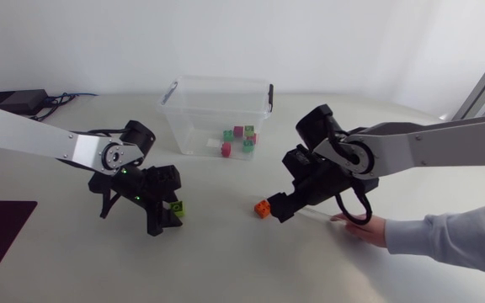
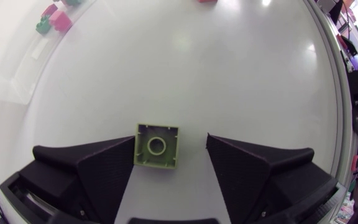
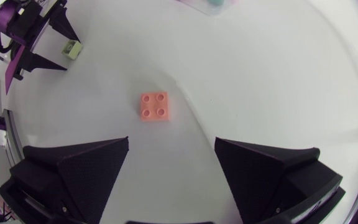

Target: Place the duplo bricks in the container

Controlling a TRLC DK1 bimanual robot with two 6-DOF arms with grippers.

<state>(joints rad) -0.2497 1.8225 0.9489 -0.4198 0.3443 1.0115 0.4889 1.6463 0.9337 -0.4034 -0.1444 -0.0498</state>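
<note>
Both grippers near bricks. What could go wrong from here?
Green brick lies off-centre, next to one finger of the open left gripper: closing may twist it.
Orange brick sits ahead of the open right gripper, not between its fingers: closing now likely misses.
A person's hand rests beside that gripper: possible contact.

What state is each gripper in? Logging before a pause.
Left gripper: open, light green square duplo brick between its fingers.
Right gripper: open, orange square duplo brick ahead.
</note>
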